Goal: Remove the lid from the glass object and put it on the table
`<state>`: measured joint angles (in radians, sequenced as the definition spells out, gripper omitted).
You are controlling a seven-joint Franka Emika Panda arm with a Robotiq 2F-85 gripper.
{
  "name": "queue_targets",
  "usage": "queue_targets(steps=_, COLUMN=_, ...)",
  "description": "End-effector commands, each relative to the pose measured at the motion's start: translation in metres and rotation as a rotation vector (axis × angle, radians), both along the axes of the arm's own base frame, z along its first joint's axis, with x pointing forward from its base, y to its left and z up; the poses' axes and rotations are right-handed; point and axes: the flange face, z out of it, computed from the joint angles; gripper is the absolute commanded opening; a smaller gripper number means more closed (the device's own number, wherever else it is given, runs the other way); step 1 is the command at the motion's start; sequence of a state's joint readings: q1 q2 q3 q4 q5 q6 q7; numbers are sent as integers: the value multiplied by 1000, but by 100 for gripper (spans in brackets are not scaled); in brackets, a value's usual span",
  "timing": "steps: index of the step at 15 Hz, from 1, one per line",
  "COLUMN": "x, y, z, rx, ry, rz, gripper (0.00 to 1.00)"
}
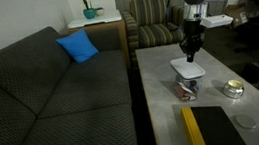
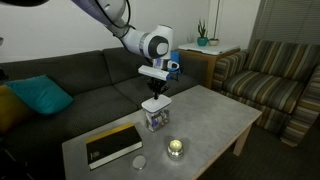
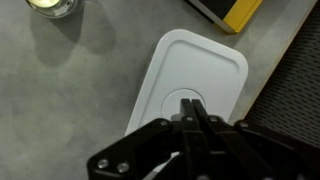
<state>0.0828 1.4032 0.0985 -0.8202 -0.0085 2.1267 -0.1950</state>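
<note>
The white rounded-rectangular lid sits on the clear glass object in the middle of the light-grey table. Both exterior views show the lid on top of the glass object. My gripper is directly above the lid's round centre mark, with its fingers pressed together. In both exterior views the gripper points straight down, its tips at or just above the lid. I cannot tell whether the tips touch it.
A black and yellow book lies on the table near the container. A small round yellowish-topped item and a small flat round disc are nearby. A dark sofa runs along the table, and an armchair is at one end.
</note>
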Motion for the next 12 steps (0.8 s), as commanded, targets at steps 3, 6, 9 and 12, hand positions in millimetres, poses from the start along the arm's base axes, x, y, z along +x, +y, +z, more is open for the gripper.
queue_targets(steps=3, x=5, y=4, z=-12, rx=-61, ry=-25, rz=-24, gripper=0)
queue_targets(steps=6, x=4, y=5, z=-14, rx=-71, ry=-40, rz=-37, gripper=0)
queue_targets(steps=9, x=2, y=4, z=-17, rx=-67, ry=-30, rz=-51, gripper=0)
queue_targets(steps=12, x=-1, y=5, z=-22, rx=-41, ry=-18, rz=-69, gripper=0)
